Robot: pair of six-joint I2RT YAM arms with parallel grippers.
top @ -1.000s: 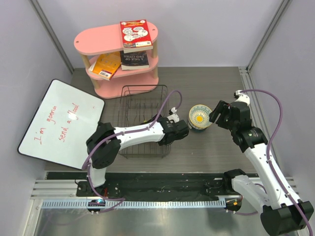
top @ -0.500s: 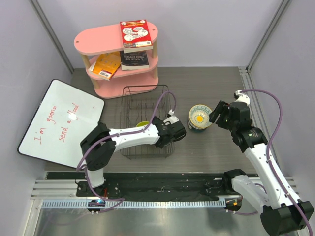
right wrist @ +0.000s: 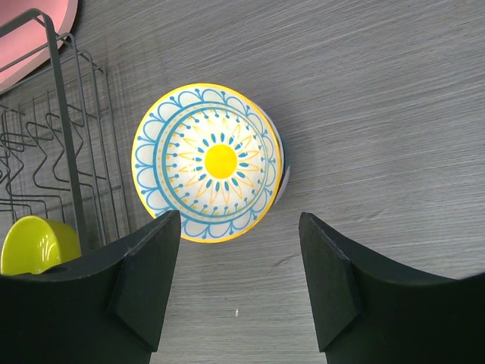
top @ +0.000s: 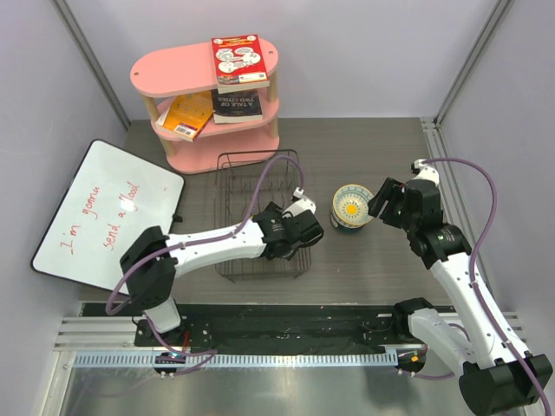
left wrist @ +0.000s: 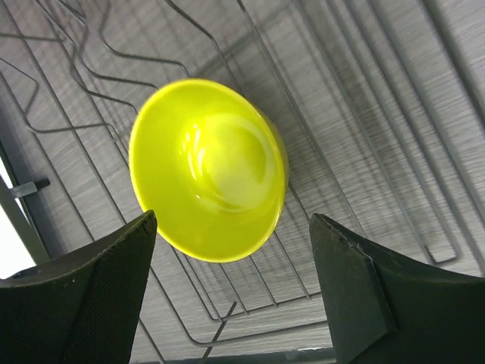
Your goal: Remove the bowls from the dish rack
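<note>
My left pincer [left wrist: 233, 221] hangs over the near right part of the dish rack [top: 260, 186]. Its jaws are spread wide and hold nothing, and both fingers [left wrist: 91, 296] stand clear of the wires. Below the gap lies the yellow-green bowl [left wrist: 208, 171], inside the rack on the wire floor, tilted so that its hollow faces up at my wrist camera. From the overhead view my own arm hides it. My right pincer [right wrist: 239, 220] is likewise wide apart and empty, hovering above the table [top: 373, 156] to the right of the rack. Under it stands the patterned bowl [right wrist: 208, 161], upright, white inside with blue rings and a yellow centre, teal on the outside. It rests on the table near the rack's right side but does not touch it. Whether other bowls sit stacked beneath it I cannot tell. Beyond the rack, at the far side of the table, stands a pink shelf [top: 173, 69] with books [top: 236, 56], and a whiteboard [top: 104, 217] lies off to the left.
</note>
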